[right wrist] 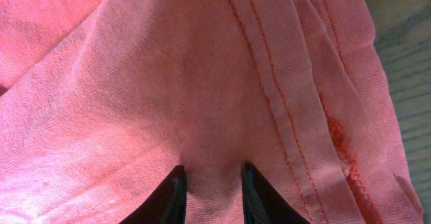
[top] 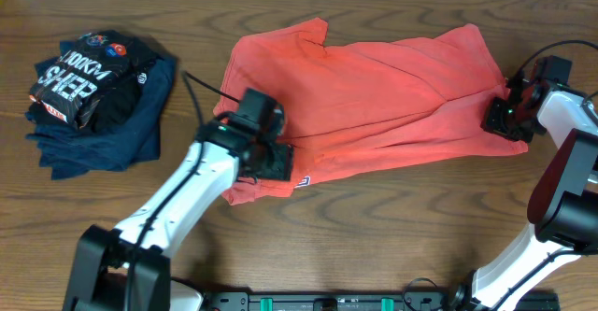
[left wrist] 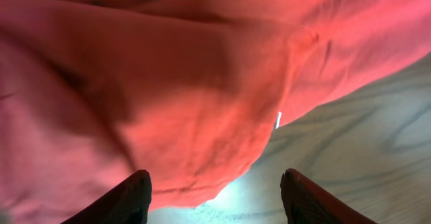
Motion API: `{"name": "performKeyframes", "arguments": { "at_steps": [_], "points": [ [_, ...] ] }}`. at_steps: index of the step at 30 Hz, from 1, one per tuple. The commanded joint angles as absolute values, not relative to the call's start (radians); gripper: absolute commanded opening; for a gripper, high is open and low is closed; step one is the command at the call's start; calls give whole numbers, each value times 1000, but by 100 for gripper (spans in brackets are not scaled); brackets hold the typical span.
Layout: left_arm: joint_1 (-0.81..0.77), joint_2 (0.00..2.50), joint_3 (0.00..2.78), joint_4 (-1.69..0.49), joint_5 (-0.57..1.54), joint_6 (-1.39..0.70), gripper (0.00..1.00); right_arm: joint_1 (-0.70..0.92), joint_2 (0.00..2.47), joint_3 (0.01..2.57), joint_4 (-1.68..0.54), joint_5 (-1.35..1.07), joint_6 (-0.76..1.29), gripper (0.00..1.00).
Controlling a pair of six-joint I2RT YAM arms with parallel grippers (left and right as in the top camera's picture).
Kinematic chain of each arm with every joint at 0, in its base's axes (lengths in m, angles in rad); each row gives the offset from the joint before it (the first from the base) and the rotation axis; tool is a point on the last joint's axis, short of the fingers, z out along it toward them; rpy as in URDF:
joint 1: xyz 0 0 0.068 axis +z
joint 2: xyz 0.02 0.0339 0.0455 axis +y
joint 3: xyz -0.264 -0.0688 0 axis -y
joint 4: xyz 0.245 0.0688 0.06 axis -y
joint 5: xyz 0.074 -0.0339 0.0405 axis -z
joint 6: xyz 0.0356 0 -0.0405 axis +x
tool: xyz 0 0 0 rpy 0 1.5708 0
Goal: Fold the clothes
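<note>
The clothes, a coral-red T-shirt [top: 374,96], lie crumpled across the middle of the wooden table [top: 392,227]. My left gripper [top: 276,162] sits at the shirt's front-left hem, near a small white patch [top: 304,182]. In the left wrist view the left gripper [left wrist: 215,177] stands open, its fingers wide apart, with the shirt's edge [left wrist: 222,150] and bare wood between them. My right gripper [top: 500,120] is at the shirt's right end. In the right wrist view the right gripper [right wrist: 213,169] is partly open just over the red fabric [right wrist: 202,83] beside a stitched hem [right wrist: 269,83].
A stack of navy blue folded garments [top: 112,138] lies at the far left, with a black printed shirt [top: 79,82] on top. A thin black cable [top: 201,87] runs from the left arm over the wood. The table's back edge is along the top.
</note>
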State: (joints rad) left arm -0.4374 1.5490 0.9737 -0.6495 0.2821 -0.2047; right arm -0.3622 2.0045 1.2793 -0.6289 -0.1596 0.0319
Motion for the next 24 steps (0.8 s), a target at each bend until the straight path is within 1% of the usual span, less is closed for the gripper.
{"name": "performKeyframes", "arguments": {
  "at_steps": [1, 7, 8, 9, 15, 17, 18, 19, 22, 23, 24],
  "points": [
    [-476, 1579, 959, -613, 274, -128, 63, -347, 2064, 1227, -639, -154, 33, 26],
    [-534, 1646, 959, -480, 267, -126, 61, -347, 2064, 1227, -640, -154, 33, 26],
    [-542, 1663, 959, -465, 261, -123, 57, -347, 2064, 1227, -640, -154, 33, 26],
    [-554, 1685, 959, -453, 235, -124, 56, -347, 2064, 1227, -640, -154, 33, 26],
    [-584, 1755, 959, -453, 208, -124, 56, -347, 2064, 1227, -639, -154, 33, 26],
    [-584, 1757, 959, -453, 205, -124, 53, -347, 2064, 1227, -639, -154, 33, 26],
    [-584, 1756, 960, -453, 195, -124, 50, -347, 2064, 1227, -638, -154, 33, 26],
    [-584, 1755, 960, -451, 179, -124, 44, -347, 2064, 1227, -638, -154, 33, 26],
    [-584, 1754, 965, -447, 133, -124, 14, -347, 2064, 1227, -638, -154, 33, 26],
    [-584, 1753, 968, -447, 121, -125, 6, -347, 2064, 1227, -638, -154, 33, 26],
    [-584, 1750, 971, -447, 113, -125, 6, -347, 2064, 1227, -638, -154, 33, 26]
  ]
}}
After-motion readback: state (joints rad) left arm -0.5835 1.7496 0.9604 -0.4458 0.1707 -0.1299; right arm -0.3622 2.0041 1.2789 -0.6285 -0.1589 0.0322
